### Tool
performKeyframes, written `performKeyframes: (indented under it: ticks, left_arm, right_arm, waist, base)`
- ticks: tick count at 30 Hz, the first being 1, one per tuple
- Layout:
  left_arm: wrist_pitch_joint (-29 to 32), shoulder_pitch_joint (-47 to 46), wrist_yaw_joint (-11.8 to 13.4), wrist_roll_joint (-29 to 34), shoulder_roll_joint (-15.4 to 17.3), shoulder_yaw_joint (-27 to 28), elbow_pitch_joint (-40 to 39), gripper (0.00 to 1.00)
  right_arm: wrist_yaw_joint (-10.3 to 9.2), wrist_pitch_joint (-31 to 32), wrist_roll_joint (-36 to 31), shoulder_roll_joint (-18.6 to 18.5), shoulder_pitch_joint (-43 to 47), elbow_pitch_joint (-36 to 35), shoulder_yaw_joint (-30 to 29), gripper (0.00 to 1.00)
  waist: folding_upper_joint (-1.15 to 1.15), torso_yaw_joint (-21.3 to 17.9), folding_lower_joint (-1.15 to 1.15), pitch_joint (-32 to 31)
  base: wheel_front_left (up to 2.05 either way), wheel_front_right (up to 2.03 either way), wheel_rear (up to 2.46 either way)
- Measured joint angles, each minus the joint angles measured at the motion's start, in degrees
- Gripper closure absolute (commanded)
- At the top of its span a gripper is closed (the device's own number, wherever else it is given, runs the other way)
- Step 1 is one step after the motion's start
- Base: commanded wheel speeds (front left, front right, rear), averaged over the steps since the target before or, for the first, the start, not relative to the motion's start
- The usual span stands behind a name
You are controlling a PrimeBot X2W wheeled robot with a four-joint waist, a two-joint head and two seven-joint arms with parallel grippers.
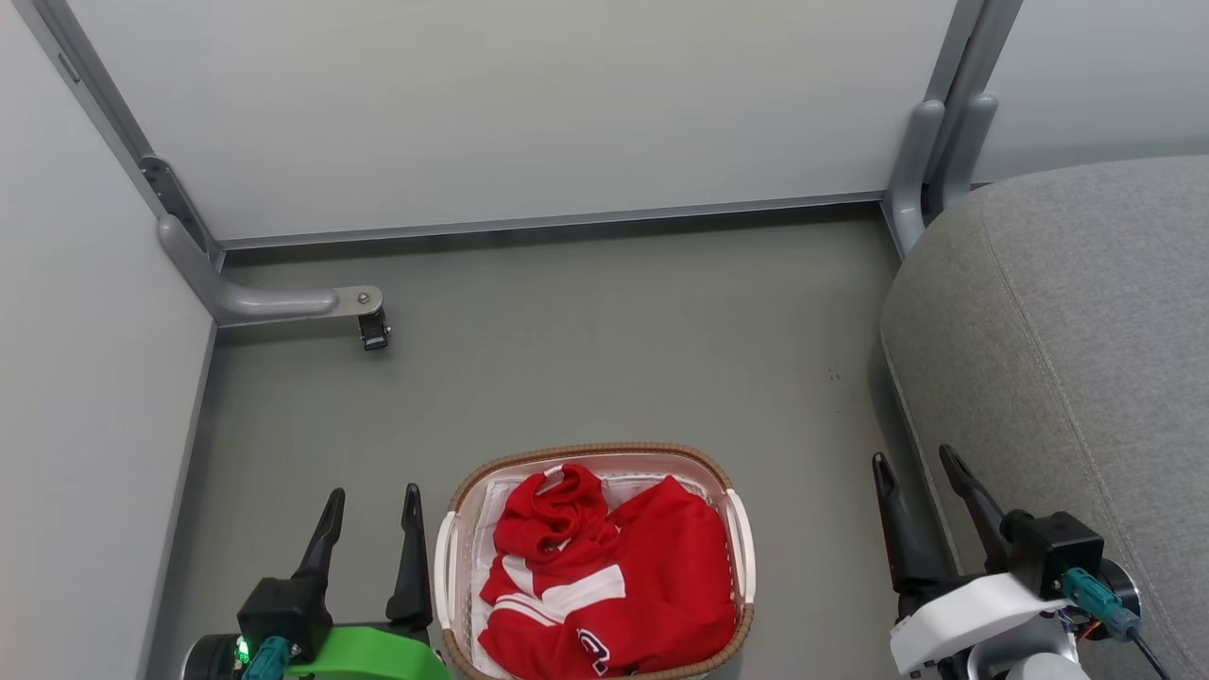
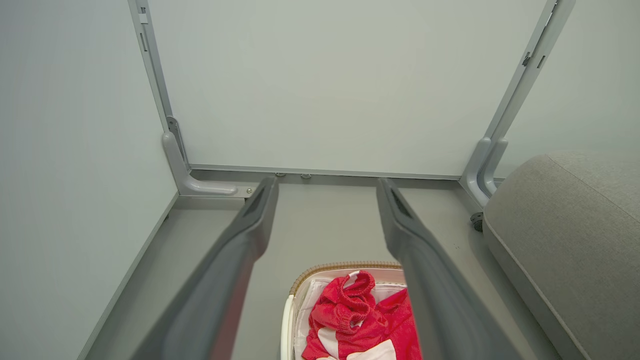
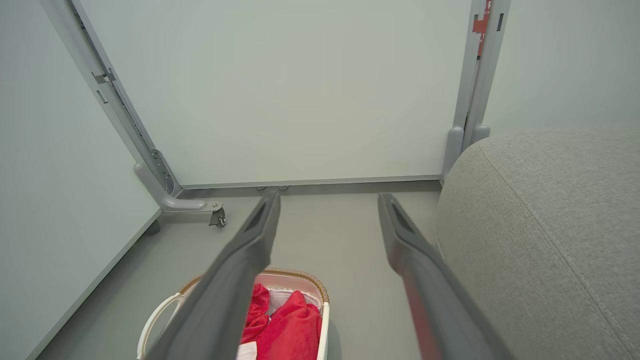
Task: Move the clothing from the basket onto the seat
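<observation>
Red clothing (image 1: 604,576) with white stripes and a bit of lettering lies bunched in the oval white basket (image 1: 595,454) with the brown woven rim, low in the head view's middle. The clothing (image 2: 357,320) (image 3: 287,327) also shows in both wrist views, inside the basket (image 2: 345,265) (image 3: 297,273). My left gripper (image 1: 372,505) stands open just left of the basket, with nothing between its fingers. My right gripper (image 1: 916,463) is open too, between the basket and the grey seat (image 1: 1086,378) on the right. The seat (image 2: 570,235) (image 3: 545,235) fills the right of both wrist views.
Pale partition panels (image 1: 510,104) wall in the grey floor (image 1: 604,349) at the back and left. A grey metal foot with a small castor (image 1: 373,331) juts out at the back left; another upright post (image 1: 930,142) stands at the seat's back corner.
</observation>
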Motion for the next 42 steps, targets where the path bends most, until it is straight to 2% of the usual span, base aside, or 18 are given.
performKeyframes:
  ticks: [27, 36, 42]
  left_arm:
    - [-0.5, -0.3, -0.6, 2.2, 0.0, -0.5, 1.7, 0.0]
    - [-0.5, -8.5, -2.3, 4.3, 0.1, -3.0, 4.3, 0.0]
    - [-0.5, -17.7, -3.2, 7.2, 0.0, -6.1, 11.3, 0.0]
  right_arm:
    - [0.01, -0.3, -1.6, 0.0, 0.0, -0.3, 0.1, 0.0]
    - [0.01, -0.3, -1.7, 0.0, -3.1, -2.4, -0.9, 0.0]
    - [0.01, -0.3, -2.0, -0.1, -8.6, -4.6, -1.7, 0.0]
  waist:
    - [0.0, -0.2, 0.0, 0.7]
    - [0.0, -0.8, 0.0, 5.4]
    - [0.0, -1.7, 0.0, 11.6]
  base:
    - [0.0, 0.0, 0.0]
    - [0.0, 0.0, 0.0]
    - [0.0, 0.0, 0.0]
